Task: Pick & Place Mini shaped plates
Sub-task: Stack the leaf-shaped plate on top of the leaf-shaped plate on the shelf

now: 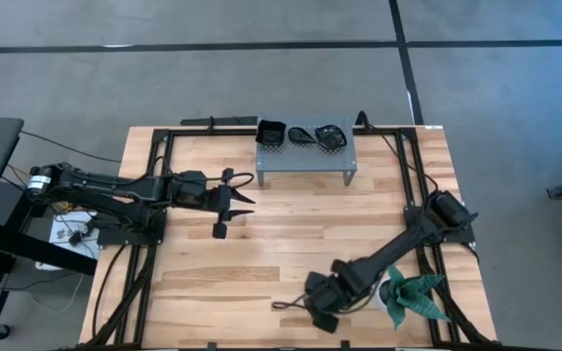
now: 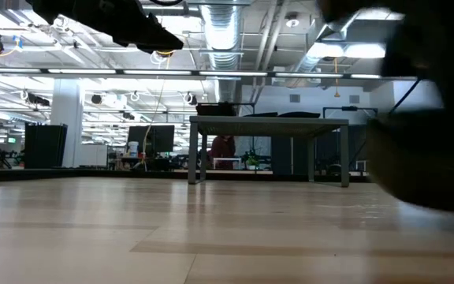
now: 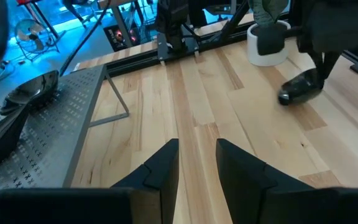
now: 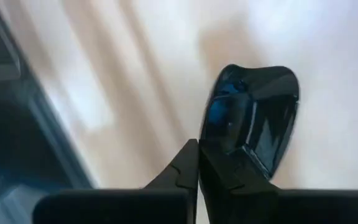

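Low by the table's front edge, right pincer (image 4: 197,163) pressed together on black plate's (image 4: 250,118) rim.

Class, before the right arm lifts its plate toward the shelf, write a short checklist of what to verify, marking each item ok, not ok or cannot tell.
1. Right end effector shut on the plate: ok, fingers pinch its rim.
2. Plate clear of the table: cannot tell.
3. Free space on the shelf: ok, the front part is bare; three plates sit along the back.
4. Left end effector out of the way: ok, it hangs open left of the shelf, holding nothing.
5. Plant clear of the right arm: not ok, it stands right beside the arm.
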{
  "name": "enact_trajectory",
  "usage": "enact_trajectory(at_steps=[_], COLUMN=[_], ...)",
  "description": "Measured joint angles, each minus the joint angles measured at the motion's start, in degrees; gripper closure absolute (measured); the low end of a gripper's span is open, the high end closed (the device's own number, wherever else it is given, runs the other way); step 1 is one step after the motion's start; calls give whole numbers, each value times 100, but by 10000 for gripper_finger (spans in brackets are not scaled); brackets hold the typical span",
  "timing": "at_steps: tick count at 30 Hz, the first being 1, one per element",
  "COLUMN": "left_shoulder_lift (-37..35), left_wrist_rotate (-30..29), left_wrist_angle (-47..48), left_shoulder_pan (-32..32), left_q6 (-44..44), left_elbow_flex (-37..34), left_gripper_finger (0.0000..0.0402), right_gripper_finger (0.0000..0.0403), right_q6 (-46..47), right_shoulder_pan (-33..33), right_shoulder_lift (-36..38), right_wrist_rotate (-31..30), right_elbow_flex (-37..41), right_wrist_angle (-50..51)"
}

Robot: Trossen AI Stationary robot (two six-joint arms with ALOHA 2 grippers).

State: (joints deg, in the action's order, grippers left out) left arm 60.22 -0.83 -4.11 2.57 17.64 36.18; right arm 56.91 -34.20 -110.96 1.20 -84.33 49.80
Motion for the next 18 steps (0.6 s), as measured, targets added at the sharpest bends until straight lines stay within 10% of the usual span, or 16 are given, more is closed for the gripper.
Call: enact_trajectory(at_steps=[7,18], left_shoulder_lift=[-1,1], left_wrist_rotate=[-1,1], left_wrist_angle=[-5,-25], left_shoulder_pan=[0,0], left_q6=[5,5], left_elbow_flex=[0,0], left_gripper_finger=[293,293], right_gripper_finger=[398,402], right_q6=[-396,599], right_shoulder_pan=[661,2224], right_shoulder_lift=[0,0], right_wrist_rotate=[-1303,-1485], right_elbow_flex=[-653,-2226], right_wrist_angle=[999,3395])
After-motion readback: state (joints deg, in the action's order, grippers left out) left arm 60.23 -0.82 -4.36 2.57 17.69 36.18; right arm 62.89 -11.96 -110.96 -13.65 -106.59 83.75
